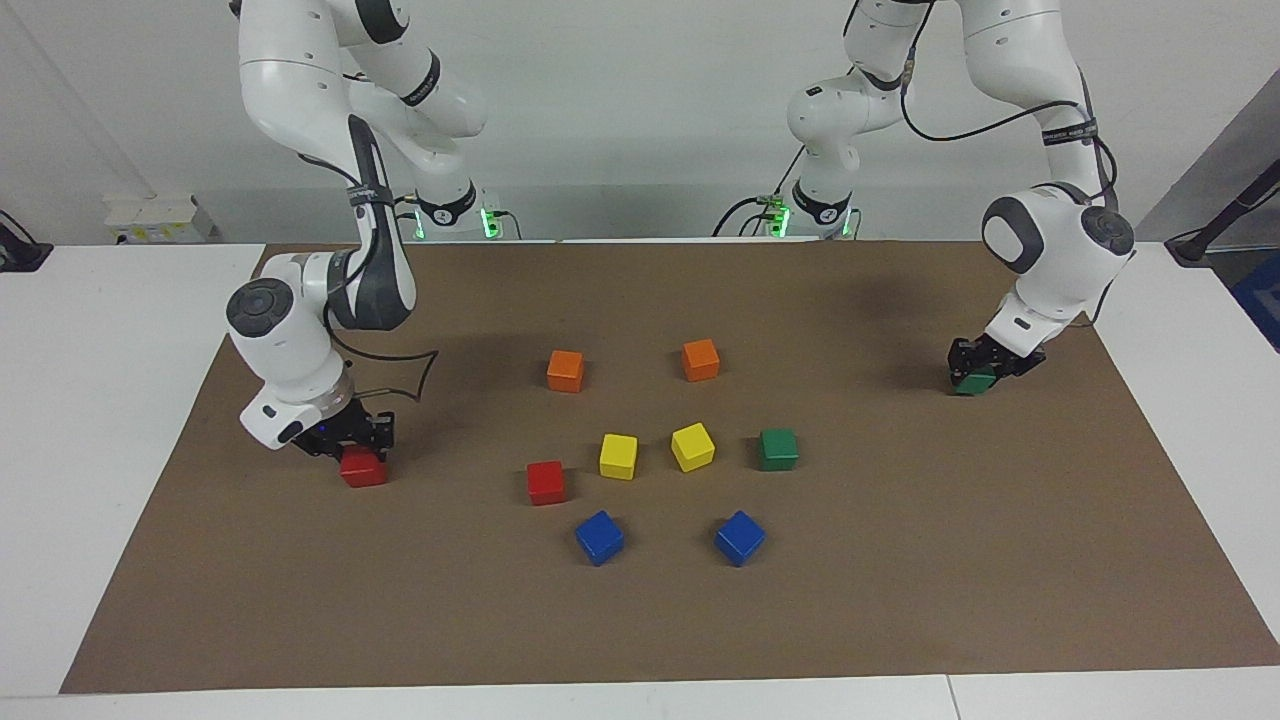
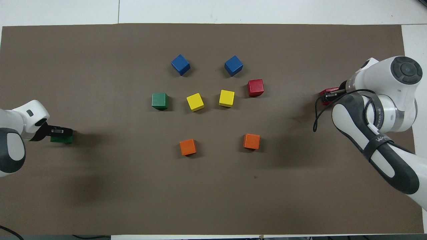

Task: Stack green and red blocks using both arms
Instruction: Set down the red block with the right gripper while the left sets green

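- I see the left gripper [image 1: 975,372] clamped on a green block [image 1: 972,383], low at the mat's [image 1: 900,600] left-arm end.
- I see the right gripper [image 1: 352,447] clamped on a red block [image 1: 363,469], low at the right-arm end.

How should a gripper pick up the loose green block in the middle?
Come straight down on the free green block and pinch two opposite flat side faces. It sits flat on the mat, with open space toward the left arm's end; a yellow block stands apart on its other flank.
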